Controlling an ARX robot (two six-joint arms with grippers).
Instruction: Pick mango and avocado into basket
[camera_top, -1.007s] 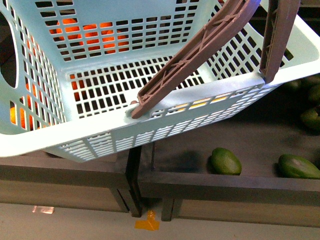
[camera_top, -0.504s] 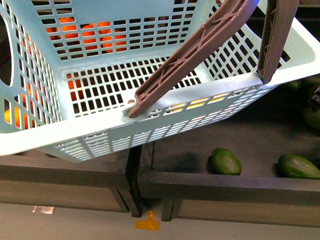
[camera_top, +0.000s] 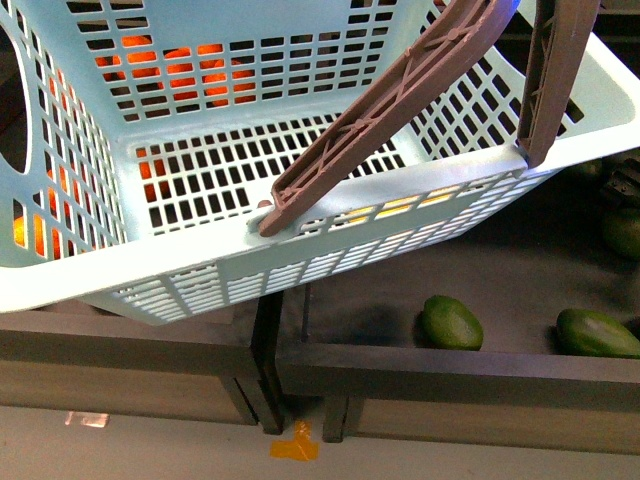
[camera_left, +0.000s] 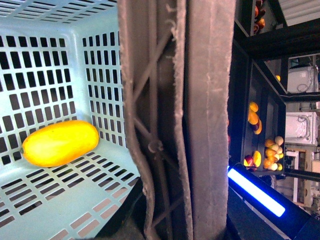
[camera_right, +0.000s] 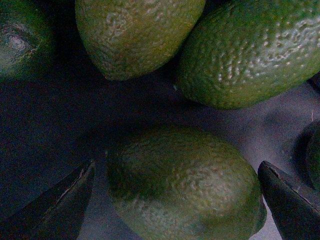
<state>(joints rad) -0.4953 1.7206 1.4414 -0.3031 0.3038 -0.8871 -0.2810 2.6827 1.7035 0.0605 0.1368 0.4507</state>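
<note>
We see the basket (camera_top: 150, 272) tilted above the dark bins (camera_top: 450, 368), handles (camera_top: 400, 110) raised. The mango (camera_left: 60, 143) lies on its slotted floor against a wall. Our right claw (camera_right: 176, 167) is spread wide, one finger on either side of an avocado (camera_right: 185, 200) among others in a bin. Our left claw is out of sight.

- We see the light blue basket (camera_left: 60, 200) from inside, its slotted walls meeting at a corner above a slotted floor.
- We find the yellow mango (camera_left: 60, 143) lying on its side on that floor, at the foot of the walls near the corner.
- We have two brown-grey ribbed handles (camera_left: 200, 125) close together, filling the middle of the view.
- Beyond them we make out dark shelving (camera_left: 242, 75) holding small yellow and red fruits (camera_left: 253, 117).
- We note a glowing blue light strip (camera_left: 256, 198) beside the shelving.
</note>
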